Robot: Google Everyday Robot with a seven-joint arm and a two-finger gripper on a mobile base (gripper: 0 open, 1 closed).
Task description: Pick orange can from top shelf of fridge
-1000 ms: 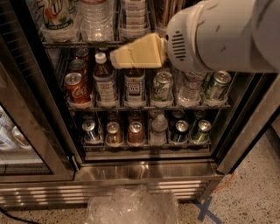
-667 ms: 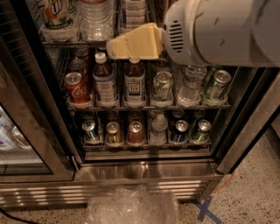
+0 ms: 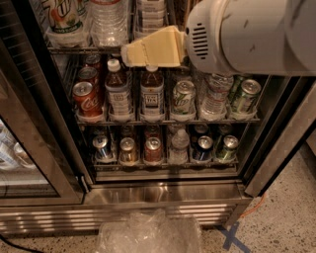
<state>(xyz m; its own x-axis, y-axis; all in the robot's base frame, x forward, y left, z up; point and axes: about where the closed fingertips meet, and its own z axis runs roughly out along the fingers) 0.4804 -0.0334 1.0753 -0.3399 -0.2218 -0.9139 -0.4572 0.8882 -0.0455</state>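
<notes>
The fridge (image 3: 163,195) stands open in front of me, its wire racks full of drinks. My gripper (image 3: 129,54), cream-yellow on a big white arm (image 3: 247,34), is in front of the upper visible rack (image 3: 84,49), just above the brown tea bottles (image 3: 151,94). It holds nothing that I can see. No orange can shows. The top shelf is out of view above the picture. The arm hides the racks' upper right part.
The upper visible rack holds clear water bottles (image 3: 106,22) and a green-labelled bottle (image 3: 64,15). A red Coca-Cola can (image 3: 86,97) and green cans (image 3: 183,97) sit on the middle rack, small cans (image 3: 128,149) on the low one. A glass door (image 3: 19,148) is at left, crumpled plastic (image 3: 148,234) on the floor.
The arm and gripper have moved up a little, from in front of the tea-bottle caps to the edge of the rack above. The drinks have not moved.
</notes>
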